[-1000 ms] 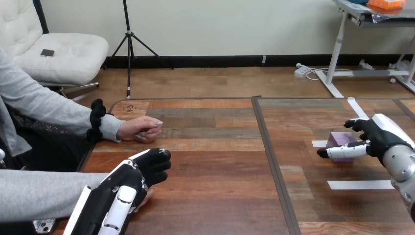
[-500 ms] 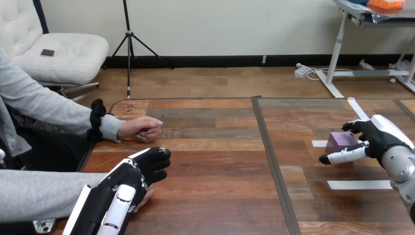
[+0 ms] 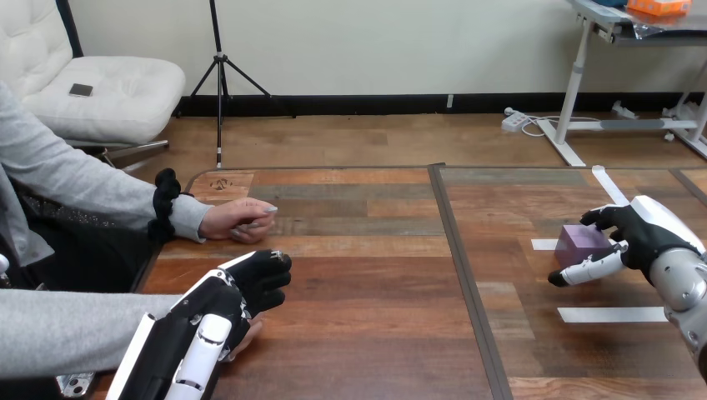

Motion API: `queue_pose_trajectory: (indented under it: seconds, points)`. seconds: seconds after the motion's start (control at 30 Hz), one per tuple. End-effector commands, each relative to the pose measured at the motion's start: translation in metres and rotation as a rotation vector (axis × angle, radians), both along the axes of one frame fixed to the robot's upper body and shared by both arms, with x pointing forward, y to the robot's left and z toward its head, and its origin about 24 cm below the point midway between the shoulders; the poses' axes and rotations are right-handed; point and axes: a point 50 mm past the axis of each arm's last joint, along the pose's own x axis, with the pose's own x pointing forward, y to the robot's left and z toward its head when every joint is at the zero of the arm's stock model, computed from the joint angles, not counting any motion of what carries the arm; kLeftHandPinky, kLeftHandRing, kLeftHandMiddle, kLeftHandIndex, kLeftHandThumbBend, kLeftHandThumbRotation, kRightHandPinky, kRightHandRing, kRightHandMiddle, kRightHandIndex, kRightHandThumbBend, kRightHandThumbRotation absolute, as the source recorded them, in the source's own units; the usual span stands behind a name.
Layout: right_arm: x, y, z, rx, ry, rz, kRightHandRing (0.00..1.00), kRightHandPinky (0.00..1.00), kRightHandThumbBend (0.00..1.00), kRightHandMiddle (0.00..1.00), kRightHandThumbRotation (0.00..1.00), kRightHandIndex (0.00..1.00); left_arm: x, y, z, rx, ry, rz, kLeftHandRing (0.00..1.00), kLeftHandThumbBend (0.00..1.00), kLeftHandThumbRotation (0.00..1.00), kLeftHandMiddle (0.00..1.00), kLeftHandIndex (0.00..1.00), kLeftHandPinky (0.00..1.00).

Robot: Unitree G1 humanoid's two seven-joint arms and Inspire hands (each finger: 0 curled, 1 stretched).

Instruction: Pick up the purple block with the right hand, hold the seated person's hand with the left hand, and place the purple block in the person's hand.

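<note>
A test lab: wooden table (image 3: 358, 333) marked with white tape strips (image 3: 613, 314).

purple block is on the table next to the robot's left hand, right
Not quite. The block is on the table, but next to the right hand, not the left hand. The head view shows it at the table's right side.

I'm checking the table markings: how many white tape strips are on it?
3: a short strip left of the block, a long strip nearer the robot, a slanted strip at the far edge. The right robot hand may hide more.
</note>
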Motion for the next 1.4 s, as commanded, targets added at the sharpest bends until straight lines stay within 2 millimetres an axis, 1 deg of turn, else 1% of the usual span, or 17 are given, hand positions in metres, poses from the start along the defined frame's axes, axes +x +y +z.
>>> queue_pose_trajectory:
  seconds: [0.0,0.33,0.5,0.83,1.03,1.37]
  points:
    - [0.007,0.0162,0.0012,-0.002,-0.047,0.055,0.85,0.75,0.94,0.86,0.12,0.81,0.0098,0.0003,0.0124,-0.004,-0.077,-0.01,0.82,0.53,0.82,0.8,0.74,0.8]
    - [0.0056,0.0187,-0.0018,-0.009,-0.056,0.068,0.83,0.74,0.92,0.84,0.09,0.79,0.0096,0.0008,0.0122,-0.009,-0.075,-0.005,0.82,0.53,0.82,0.8,0.74,0.8]
    - [0.0056,0.0196,-0.0023,-0.013,-0.058,0.072,0.79,0.69,0.91,0.82,0.07,0.77,0.0094,0.0007,0.0124,-0.007,-0.074,-0.004,0.82,0.54,0.82,0.79,0.74,0.79]
    - [0.0056,0.0203,-0.002,-0.016,-0.069,0.081,0.71,0.62,0.91,0.75,0.05,0.75,0.0095,0.0005,0.0126,-0.007,-0.078,-0.011,0.81,0.55,0.81,0.79,0.73,0.79]
    - [0.0061,0.0207,-0.0017,-0.009,-0.067,0.082,0.69,0.61,0.91,0.73,0.04,0.74,0.0099,0.0005,0.0119,-0.007,-0.087,-0.014,0.82,0.54,0.82,0.79,0.73,0.78]
    - [0.0069,0.0209,-0.0007,-0.009,-0.06,0.085,0.69,0.6,0.89,0.73,0.01,0.73,0.009,0.0005,0.0123,-0.005,-0.08,-0.011,0.82,0.54,0.83,0.79,0.73,0.78]
